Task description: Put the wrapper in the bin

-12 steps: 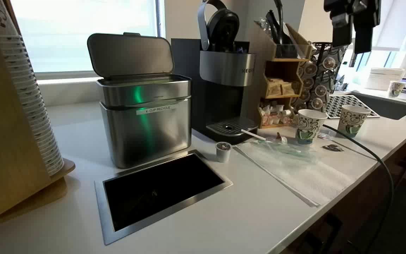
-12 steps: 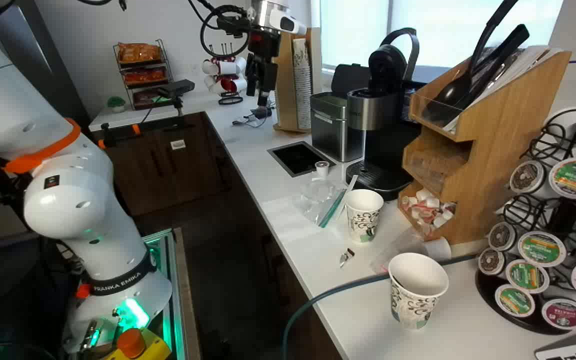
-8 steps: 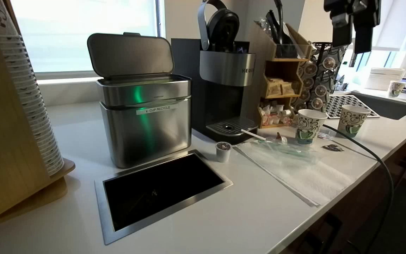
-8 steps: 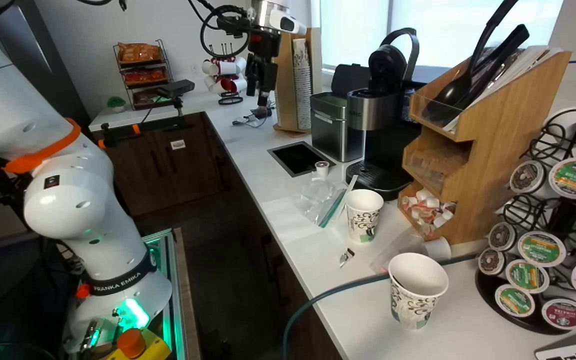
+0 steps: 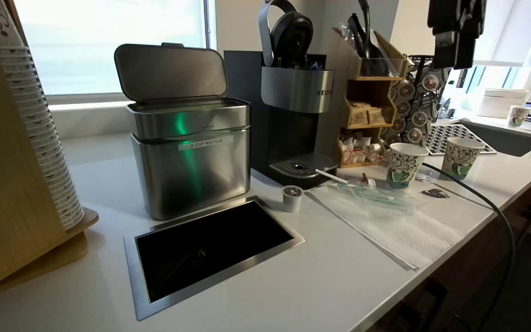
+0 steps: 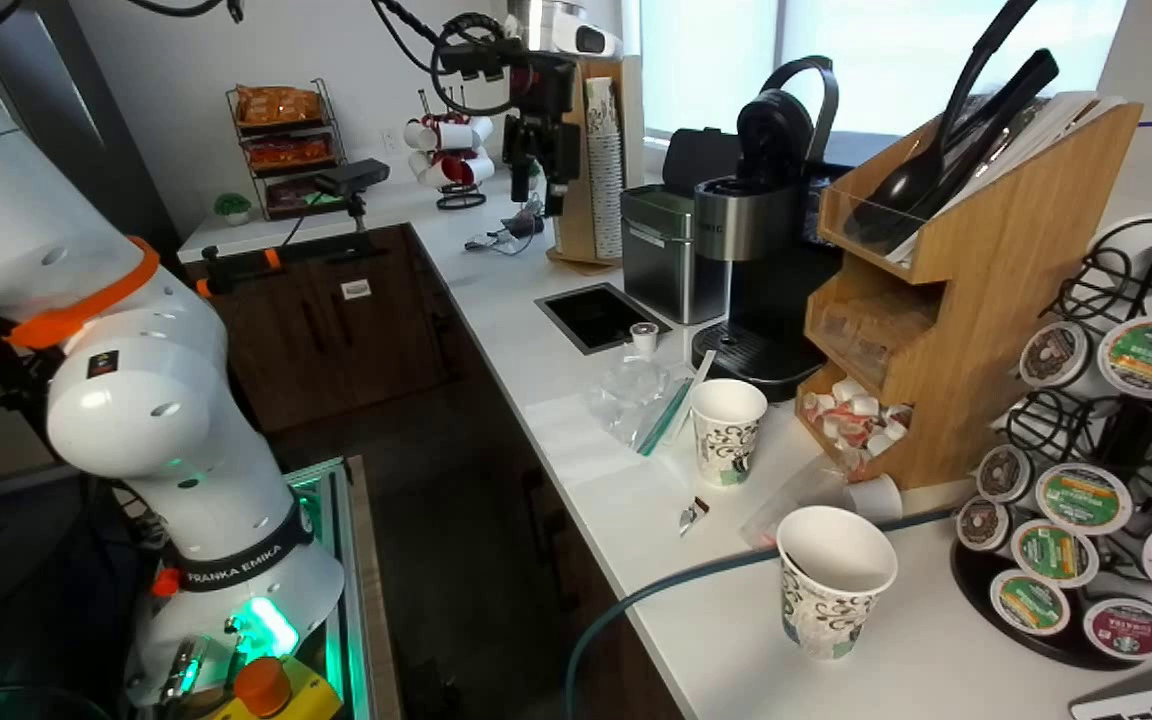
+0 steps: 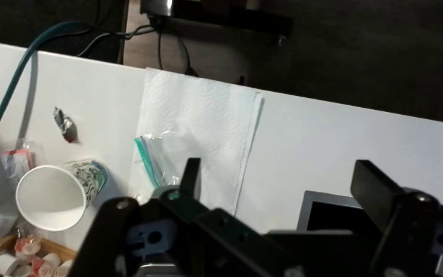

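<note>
A small crumpled silver and brown wrapper (image 7: pixel 64 124) lies on the white counter at the left of the wrist view, beside a paper cup. It also shows in both exterior views (image 5: pixel 436 192) (image 6: pixel 693 515). The bin is a dark rectangular opening with a metal rim (image 5: pixel 221 275) set in the counter; its rim also shows in an exterior view (image 6: pixel 562 327) and, partly hidden by a finger, in the wrist view (image 7: pixel 305 211). My gripper (image 7: pixel 277 165) is open and empty, with fingers wide apart, high above the counter. It shows in both exterior views (image 5: pixel 454 68) (image 6: pixel 538 205).
A clear zip bag (image 7: pixel 160 157) lies on a paper towel (image 7: pixel 214 107). Paper cups (image 6: pixel 726 430) (image 6: pixel 831 580) and a green cable (image 6: pixel 656 590) are near the wrapper. A steel recycle box (image 5: pixel 191 166), coffee maker (image 5: pixel 297 92), pod (image 5: pixel 292 198) and wooden organizer (image 6: pixel 1016 290) stand along the counter.
My gripper has shifted slightly and turned a little: a bit left in an exterior view, a bit right in an exterior view. The wrapper, bin and other objects have not moved.
</note>
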`<action>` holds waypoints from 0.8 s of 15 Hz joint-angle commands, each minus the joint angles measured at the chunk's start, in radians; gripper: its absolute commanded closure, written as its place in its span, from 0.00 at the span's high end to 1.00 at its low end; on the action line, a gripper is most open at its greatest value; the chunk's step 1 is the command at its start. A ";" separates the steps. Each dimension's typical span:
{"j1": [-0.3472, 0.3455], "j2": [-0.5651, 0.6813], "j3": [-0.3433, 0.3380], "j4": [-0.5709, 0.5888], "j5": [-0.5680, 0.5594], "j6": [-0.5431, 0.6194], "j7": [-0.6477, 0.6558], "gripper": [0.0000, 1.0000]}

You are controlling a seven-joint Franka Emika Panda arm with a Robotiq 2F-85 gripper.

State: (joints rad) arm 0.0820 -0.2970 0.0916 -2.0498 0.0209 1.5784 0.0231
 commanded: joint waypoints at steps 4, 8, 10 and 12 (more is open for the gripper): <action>-0.026 -0.140 -0.173 -0.247 -0.043 0.238 -0.487 1.00; -0.075 -0.103 -0.307 -0.292 -0.019 0.282 -0.661 1.00; -0.083 -0.095 -0.291 -0.266 -0.031 0.257 -0.618 1.00; -0.107 -0.075 -0.315 -0.268 -0.030 0.269 -0.625 1.00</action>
State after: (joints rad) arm -0.0116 -0.3737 -0.2358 -2.3194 -0.0132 1.8495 -0.5979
